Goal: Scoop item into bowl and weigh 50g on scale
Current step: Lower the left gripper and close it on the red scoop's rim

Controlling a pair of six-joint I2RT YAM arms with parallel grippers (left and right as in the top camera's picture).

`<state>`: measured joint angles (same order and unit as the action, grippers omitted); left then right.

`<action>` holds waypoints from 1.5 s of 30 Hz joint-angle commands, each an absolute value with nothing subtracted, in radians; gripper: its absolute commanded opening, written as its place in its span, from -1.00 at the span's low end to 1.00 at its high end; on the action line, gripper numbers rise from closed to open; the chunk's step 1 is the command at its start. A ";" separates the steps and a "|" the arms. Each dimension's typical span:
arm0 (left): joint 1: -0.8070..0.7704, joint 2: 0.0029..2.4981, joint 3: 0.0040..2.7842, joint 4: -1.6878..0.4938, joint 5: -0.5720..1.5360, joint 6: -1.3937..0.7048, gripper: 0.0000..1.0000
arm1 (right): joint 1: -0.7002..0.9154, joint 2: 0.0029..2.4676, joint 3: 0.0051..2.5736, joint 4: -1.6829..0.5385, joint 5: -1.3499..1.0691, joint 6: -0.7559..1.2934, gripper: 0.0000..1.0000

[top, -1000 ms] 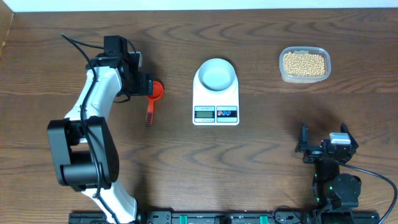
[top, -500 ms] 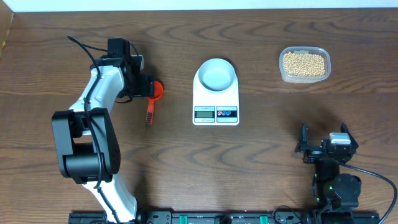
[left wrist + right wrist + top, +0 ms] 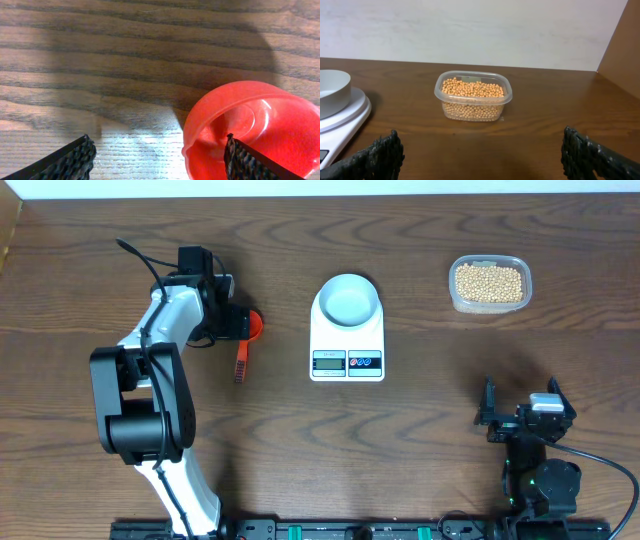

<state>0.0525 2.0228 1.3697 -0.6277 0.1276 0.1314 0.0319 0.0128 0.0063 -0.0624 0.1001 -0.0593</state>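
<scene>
A red scoop (image 3: 241, 362) lies on the table left of the scale, its round cup (image 3: 260, 125) toward the back. My left gripper (image 3: 240, 323) hovers open at the cup. In the left wrist view one fingertip (image 3: 245, 160) is over the cup's inside and the other (image 3: 70, 160) over bare wood, so the rim sits between them. The white bowl (image 3: 349, 300) stands on the white scale (image 3: 347, 360). The beans (image 3: 489, 282) fill a clear tub (image 3: 473, 96) at the back right. My right gripper (image 3: 525, 415) rests open near the front right, holding nothing.
The right wrist view shows the bowl (image 3: 332, 87) and scale (image 3: 345, 120) at its left edge, with bare wood between the right gripper (image 3: 485, 155) and the tub. A pale wall runs along the table's far edge.
The left arm has lowered slightly, bringing its open gripper closer over the scoop's cup. The scoop, the bowl and the right arm have not moved.
</scene>
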 commanded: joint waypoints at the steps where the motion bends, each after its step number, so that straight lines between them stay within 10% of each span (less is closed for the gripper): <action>1: 0.055 2.026 1.378 -0.629 0.115 0.138 0.69 | 0.027 0.011 0.006 -0.067 0.096 -0.068 0.99; 45: 0.054 2.026 1.349 -0.616 0.123 0.137 0.69 | 0.027 0.011 0.006 -0.067 0.096 -0.068 0.98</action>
